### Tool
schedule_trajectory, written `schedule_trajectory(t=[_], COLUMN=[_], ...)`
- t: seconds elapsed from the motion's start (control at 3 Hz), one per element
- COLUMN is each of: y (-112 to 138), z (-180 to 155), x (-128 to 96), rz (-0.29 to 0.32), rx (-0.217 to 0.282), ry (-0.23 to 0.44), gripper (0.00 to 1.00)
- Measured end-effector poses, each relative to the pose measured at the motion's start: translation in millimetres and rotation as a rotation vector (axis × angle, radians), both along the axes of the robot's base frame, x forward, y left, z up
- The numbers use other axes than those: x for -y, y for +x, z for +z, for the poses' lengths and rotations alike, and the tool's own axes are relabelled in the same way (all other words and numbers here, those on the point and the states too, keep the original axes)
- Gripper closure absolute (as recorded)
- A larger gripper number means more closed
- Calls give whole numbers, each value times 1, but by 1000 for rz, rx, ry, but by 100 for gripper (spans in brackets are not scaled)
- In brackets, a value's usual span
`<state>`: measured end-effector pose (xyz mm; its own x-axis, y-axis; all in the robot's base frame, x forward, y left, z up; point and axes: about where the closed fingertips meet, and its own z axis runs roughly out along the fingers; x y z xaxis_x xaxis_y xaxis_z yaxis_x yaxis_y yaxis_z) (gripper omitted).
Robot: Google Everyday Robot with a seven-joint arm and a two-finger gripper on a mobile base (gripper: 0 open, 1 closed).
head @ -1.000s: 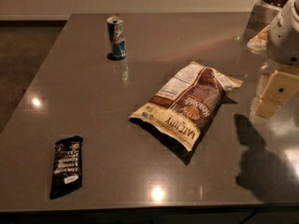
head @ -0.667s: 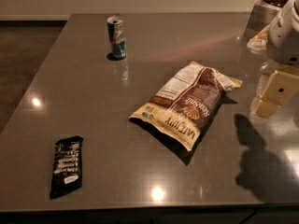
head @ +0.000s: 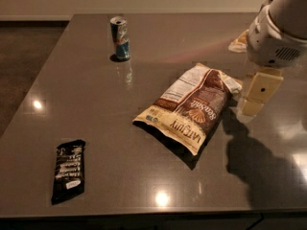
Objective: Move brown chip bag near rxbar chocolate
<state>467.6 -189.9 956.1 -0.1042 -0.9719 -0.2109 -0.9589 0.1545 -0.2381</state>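
Note:
The brown chip bag lies flat in the middle of the grey table, cream and brown, with "LATE JULY" lettering towards me and a white nutrition panel at its far left. The rxbar chocolate, a small black wrapper with white lettering, lies near the front left edge, far from the bag. My gripper hangs from the white arm at the right, just beside the bag's right end and well above the table. It holds nothing.
A slim blue-silver can stands upright at the back left. A pale object shows at the back right, partly behind the arm. The table's front edge runs along the bottom, and dark floor lies to the left.
My gripper and arm have moved left, closer to the right end of the chip bag. The bag, the bar and the can have not moved.

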Motion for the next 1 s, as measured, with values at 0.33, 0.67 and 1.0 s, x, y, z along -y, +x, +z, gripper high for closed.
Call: schedule_trajectory(t=[0.33, 0.67, 1.0], y=[25, 40, 52], z=[-29, -49, -68], x=[-20, -34, -43], rz=[88, 121, 129], rx=[-38, -79, -124], ry=[9, 10, -2], gripper=[0, 0, 0])
